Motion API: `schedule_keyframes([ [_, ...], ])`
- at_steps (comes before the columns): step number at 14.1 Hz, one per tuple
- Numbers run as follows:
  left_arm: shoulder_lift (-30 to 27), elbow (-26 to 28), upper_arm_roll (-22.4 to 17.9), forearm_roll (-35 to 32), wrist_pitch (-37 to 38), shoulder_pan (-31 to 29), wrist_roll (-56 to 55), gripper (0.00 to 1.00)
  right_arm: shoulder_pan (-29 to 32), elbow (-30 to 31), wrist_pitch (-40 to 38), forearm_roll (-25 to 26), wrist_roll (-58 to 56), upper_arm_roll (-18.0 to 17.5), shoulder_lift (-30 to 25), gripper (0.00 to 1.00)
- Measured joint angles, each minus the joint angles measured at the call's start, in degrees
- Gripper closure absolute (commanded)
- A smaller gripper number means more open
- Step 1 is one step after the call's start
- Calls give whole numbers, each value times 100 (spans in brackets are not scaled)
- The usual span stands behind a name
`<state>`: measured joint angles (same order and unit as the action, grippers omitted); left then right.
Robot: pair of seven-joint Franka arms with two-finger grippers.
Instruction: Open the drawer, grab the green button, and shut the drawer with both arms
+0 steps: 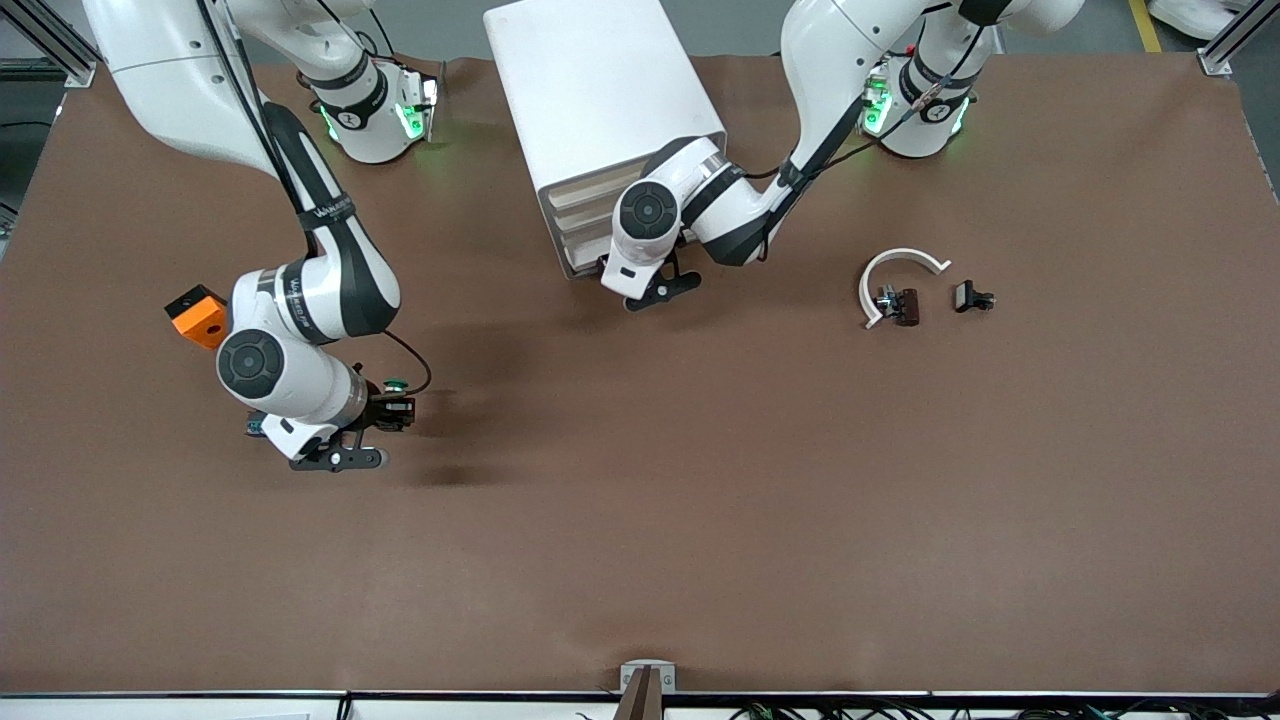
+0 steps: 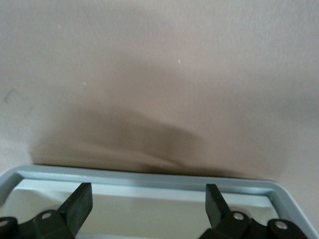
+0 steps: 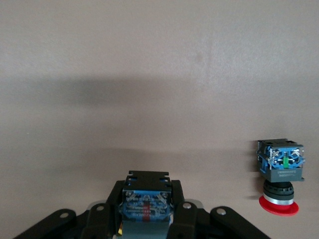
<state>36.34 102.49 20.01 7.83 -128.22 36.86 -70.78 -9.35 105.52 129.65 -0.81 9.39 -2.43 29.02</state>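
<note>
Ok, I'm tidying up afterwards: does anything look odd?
Beside the right gripper, which holds the green-capped button, the red-capped button lies on its side. Left gripper is open at the drawer.

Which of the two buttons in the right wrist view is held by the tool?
The green-capped button, clamped between the right tool's fingers; the red-capped button sits apart on the table.
</note>
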Motion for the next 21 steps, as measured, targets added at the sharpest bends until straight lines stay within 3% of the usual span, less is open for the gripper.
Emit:
schedule_keyframes([
  [7, -1, 31, 116, 11, -5, -18, -381, 0, 309, 63, 644, 155, -314, 2, 474, 94],
  [10, -32, -160, 83, 24, -13, -296, -435, 0, 314, 64, 861, 179, -315, -2, 633, 82],
  [11, -45, -273, 67, 23, -13, -512, -435, 0, 316, 64, 931, 179, -315, -2, 666, 69],
  [13, -83, -536, 28, -49, 44, -1105, -410, 0, 324, 61, 964, 179, -315, -3, 687, 0],
  [17, -284, -1262, 24, -870, 761, -2378, -294, 0, 345, 1, 831, 179, -311, -2, 656, 0],
  [21, -780, -1639, 29, -1523, 1319, -3133, 325, 0, 343, -417, -531, 179, -311, -67, -8, 0],
])
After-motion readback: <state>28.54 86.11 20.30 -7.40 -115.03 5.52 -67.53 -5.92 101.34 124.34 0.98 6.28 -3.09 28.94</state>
